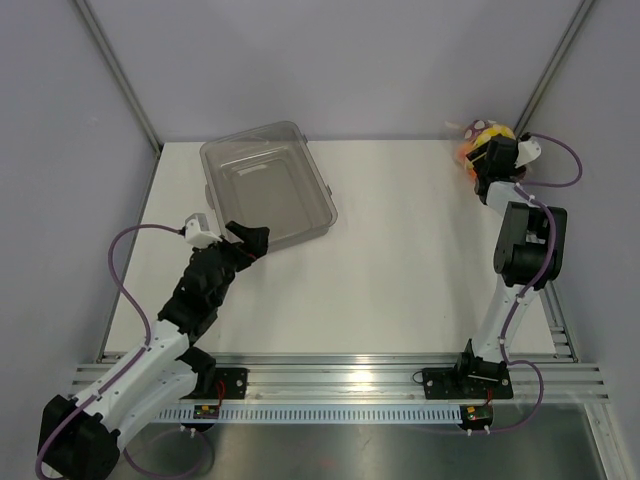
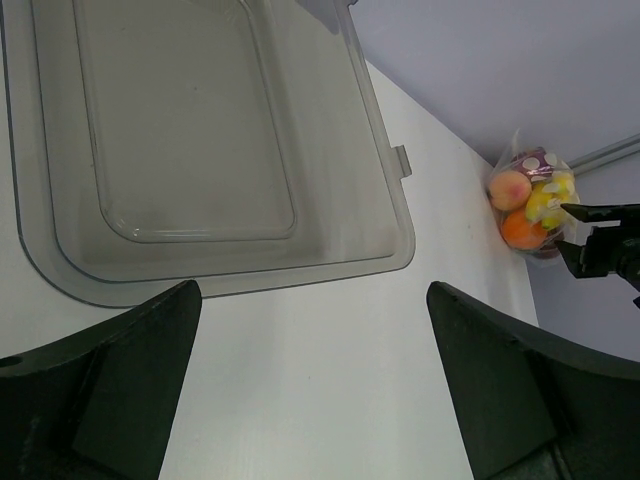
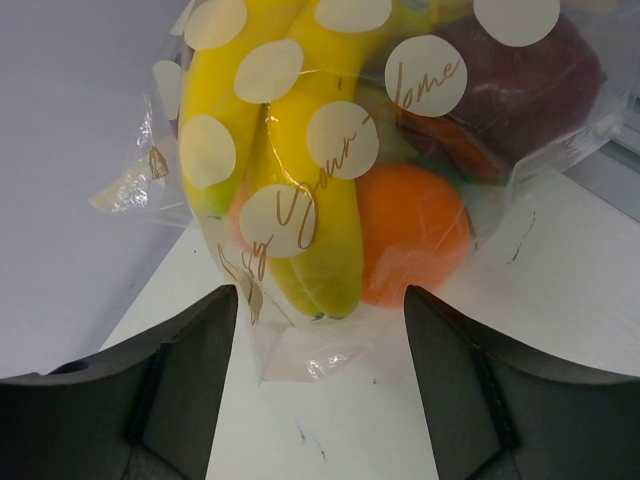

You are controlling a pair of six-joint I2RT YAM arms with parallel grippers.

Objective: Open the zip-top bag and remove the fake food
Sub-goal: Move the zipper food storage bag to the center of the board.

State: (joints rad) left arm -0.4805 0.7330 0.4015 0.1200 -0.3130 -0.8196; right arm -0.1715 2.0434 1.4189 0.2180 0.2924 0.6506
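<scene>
The left hand [image 1: 248, 240] hangs wide open and empty just beside the clear tub [image 1: 215, 165], well apart from the work. The right hand [image 3: 320, 400], at the far right corner of the tabletop [image 1: 400, 260], has its fingers apart on either side of the lower end of the zip-top bag [image 3: 300, 345], not visibly clamped on it. The task looks barely begun: the fake food [image 3: 415, 230] all sits inside the film, so opening and emptying remain. The zip strip shows in no view, so sealed or not cannot be told, and from above the right arm [image 1: 525, 240] hides much of the bag.
</scene>
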